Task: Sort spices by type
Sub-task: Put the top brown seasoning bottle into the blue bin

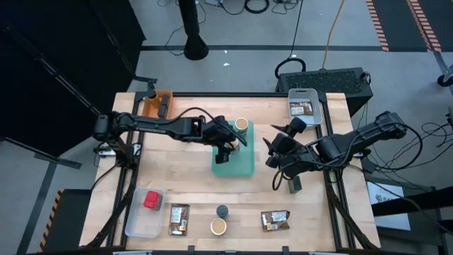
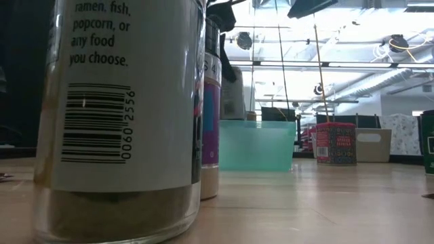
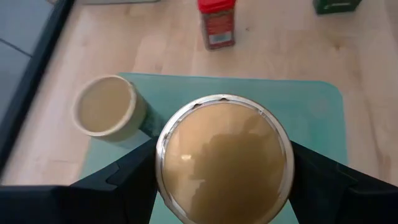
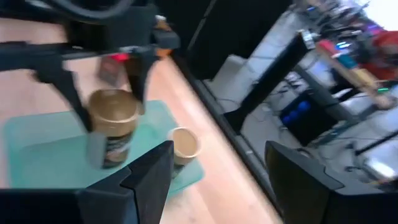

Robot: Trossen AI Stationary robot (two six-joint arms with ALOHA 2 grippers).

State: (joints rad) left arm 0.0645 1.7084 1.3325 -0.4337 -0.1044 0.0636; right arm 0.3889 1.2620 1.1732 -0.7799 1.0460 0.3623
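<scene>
My left gripper is over the teal tray, shut on a tan round jar with a cream top. A second tan jar stands on the tray's far corner. My right gripper hovers open just right of the tray, touching nothing. Along the near edge lie two brown packets, a small dark jar and another tan jar. A red box sits in the clear bin. My left gripper holds the tan jar by its upper part, just under the cream top, pinched between the two fingers. The fingers come from above, pointing down. The jar is upright over the teal tray; whether its base rests on the tray I cannot tell.
An orange bin stands at the far left, and a pale tray with a brown packet at the far right. A red-capped spice box stands to the right of the teal tray. Two jars stand close before the low camera.
</scene>
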